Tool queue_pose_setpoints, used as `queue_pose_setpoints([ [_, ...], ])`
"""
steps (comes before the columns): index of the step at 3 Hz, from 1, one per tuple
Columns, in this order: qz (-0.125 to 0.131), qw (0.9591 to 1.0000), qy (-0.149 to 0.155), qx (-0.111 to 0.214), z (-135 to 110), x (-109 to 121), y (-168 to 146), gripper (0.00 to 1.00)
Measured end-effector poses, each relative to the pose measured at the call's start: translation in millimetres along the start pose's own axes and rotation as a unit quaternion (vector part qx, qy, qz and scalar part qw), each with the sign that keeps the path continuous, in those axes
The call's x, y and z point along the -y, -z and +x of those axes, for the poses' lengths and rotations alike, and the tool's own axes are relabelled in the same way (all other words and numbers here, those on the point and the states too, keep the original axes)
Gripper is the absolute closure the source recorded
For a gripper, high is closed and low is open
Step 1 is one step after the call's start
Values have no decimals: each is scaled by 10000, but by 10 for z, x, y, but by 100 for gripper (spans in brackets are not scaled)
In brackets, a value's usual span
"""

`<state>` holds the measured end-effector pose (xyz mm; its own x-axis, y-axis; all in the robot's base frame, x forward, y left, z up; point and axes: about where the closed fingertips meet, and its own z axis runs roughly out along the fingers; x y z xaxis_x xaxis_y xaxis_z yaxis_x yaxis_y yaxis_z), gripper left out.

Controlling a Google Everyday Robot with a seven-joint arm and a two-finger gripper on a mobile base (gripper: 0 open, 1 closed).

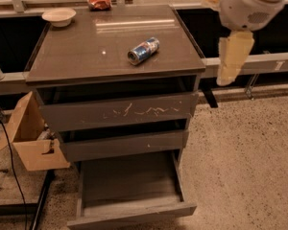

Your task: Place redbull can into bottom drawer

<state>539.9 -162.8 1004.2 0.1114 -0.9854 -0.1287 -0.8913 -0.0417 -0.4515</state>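
Observation:
The redbull can (144, 50) lies on its side on the cabinet top (86, 56), right of the middle, blue and silver with its silver top facing front-left. The bottom drawer (130, 183) is pulled out near the floor; its shallow tray shows nothing inside. My gripper (229, 66) hangs from the white arm at the upper right. It is beside the cabinet's right edge, to the right of the can and apart from it, holding nothing that I can see.
A white bowl (59, 16) and a red-orange wrapper (100, 2) sit at the back of the top. The scratched top drawer front (120, 111) and middle drawer (125, 145) are closed. A cardboard box (31, 138) and cables stand left.

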Motion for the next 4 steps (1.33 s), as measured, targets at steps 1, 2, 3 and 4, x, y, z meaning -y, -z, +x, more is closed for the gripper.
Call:
queue_pose_setpoints([
  [1, 172, 9961, 852, -148, -258, 532, -297, 0],
  [2, 171, 9962, 842, -118, -238, 542, -315, 0],
  [3, 169, 9966, 809, -23, -174, 578, -373, 0],
  [4, 281, 9936, 1090, -3, -221, 833, -548, 0],
])
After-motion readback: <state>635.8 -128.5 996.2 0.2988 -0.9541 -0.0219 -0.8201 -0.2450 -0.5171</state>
